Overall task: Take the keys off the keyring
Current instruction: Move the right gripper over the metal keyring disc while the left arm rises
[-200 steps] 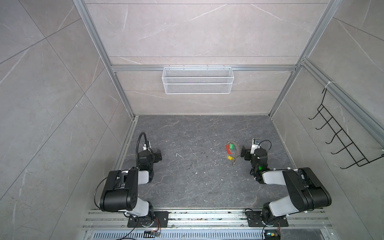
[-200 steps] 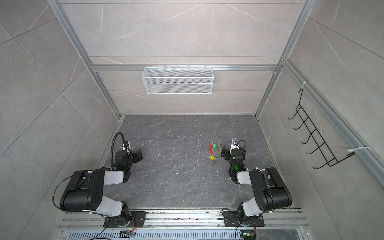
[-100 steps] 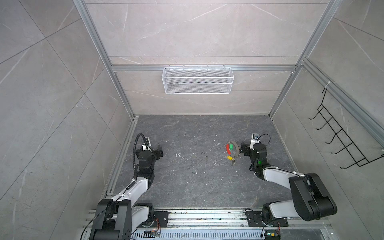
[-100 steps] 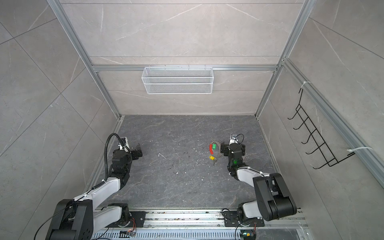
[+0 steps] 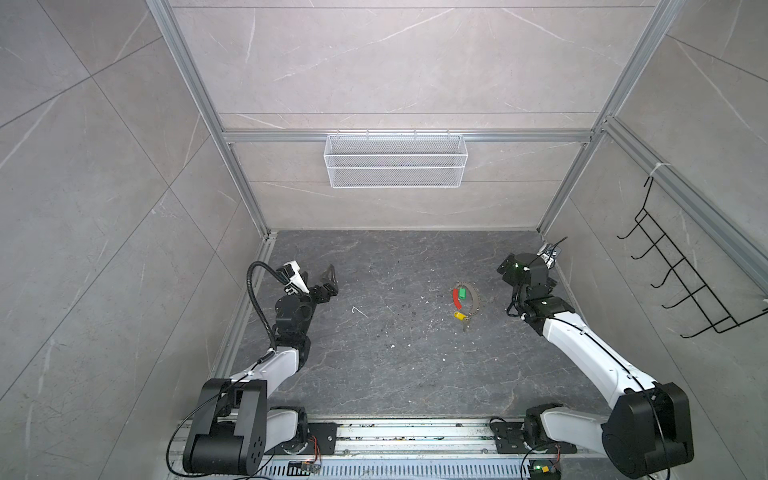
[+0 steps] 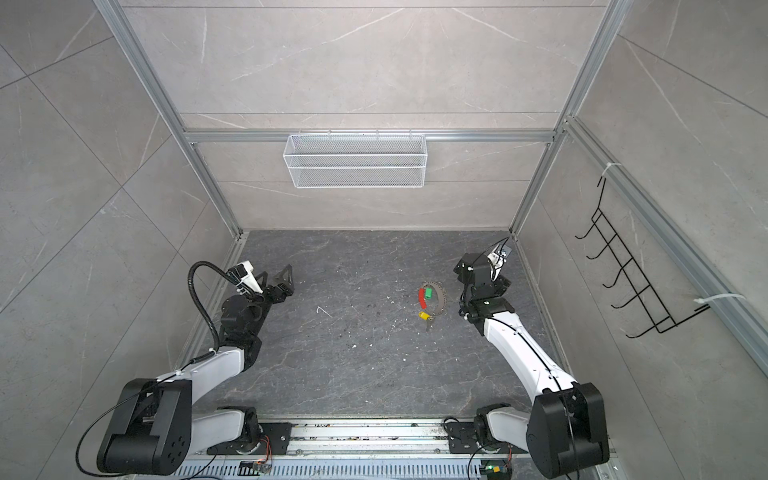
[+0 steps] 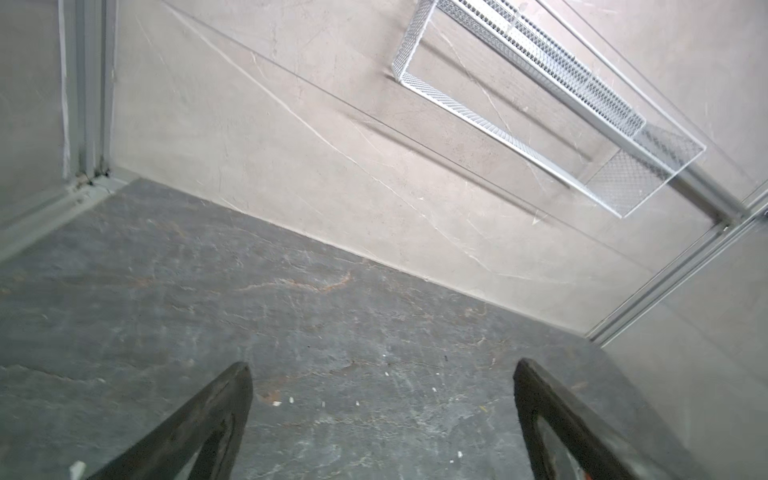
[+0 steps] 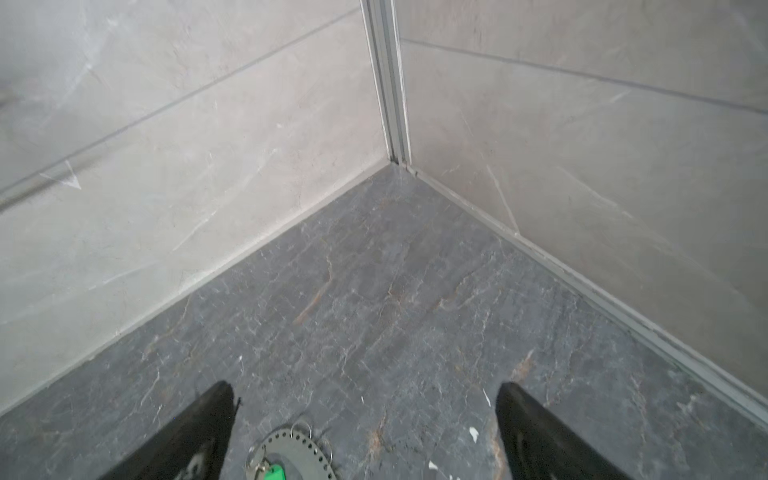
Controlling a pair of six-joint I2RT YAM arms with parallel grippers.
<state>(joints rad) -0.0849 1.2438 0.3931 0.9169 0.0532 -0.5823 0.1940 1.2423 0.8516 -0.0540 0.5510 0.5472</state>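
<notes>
Left arm (image 5: 283, 365), right arm (image 5: 582, 345): white links, black joints, black jaws; left carries looped black cable (image 5: 249, 291).

Grey keyring (image 5: 477, 300) on floor (image 5: 374, 353); green key (image 5: 463, 293), yellow key (image 5: 459, 316) touching it.

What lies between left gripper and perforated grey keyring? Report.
Between left gripper and keyring: speckled dark floor and a thin white sliver, in both top views.

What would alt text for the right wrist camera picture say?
The open right claw hangs over a dark stone floor, with the grey holed keyring and a green-headed key lying between its fingers. Beyond, pale walls meet at a metal post.
</notes>
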